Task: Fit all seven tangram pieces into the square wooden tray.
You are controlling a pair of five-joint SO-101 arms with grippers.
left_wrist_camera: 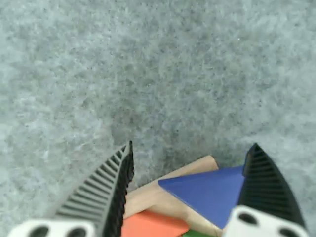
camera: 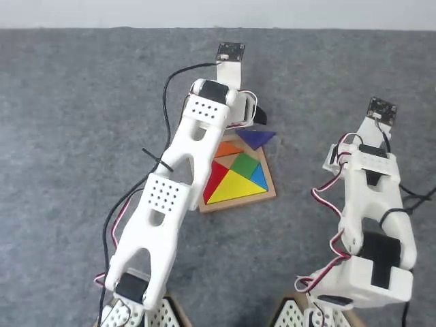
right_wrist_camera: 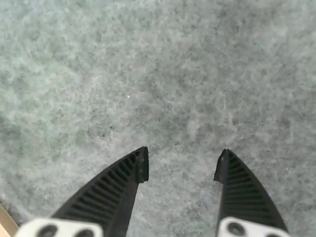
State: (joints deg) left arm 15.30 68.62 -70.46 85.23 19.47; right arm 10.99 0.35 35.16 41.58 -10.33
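High view: left arm (camera: 184,170) outstretched over tray (camera: 270,195); fingers (left_wrist_camera: 112,190) astride blue triangle (left_wrist_camera: 207,191)

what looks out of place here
The blue triangle lies askew across the far corner of the wooden tray, overhanging its rim rather than seated inside, between the open jaws of the left gripper.

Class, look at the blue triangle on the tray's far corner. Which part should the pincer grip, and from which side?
Probably from above: close the open left pincer on the blue triangle across its wide middle, by the thin side edges, not at a pointed tip. It lies over a corner of the tray, so only those edges offer hold.
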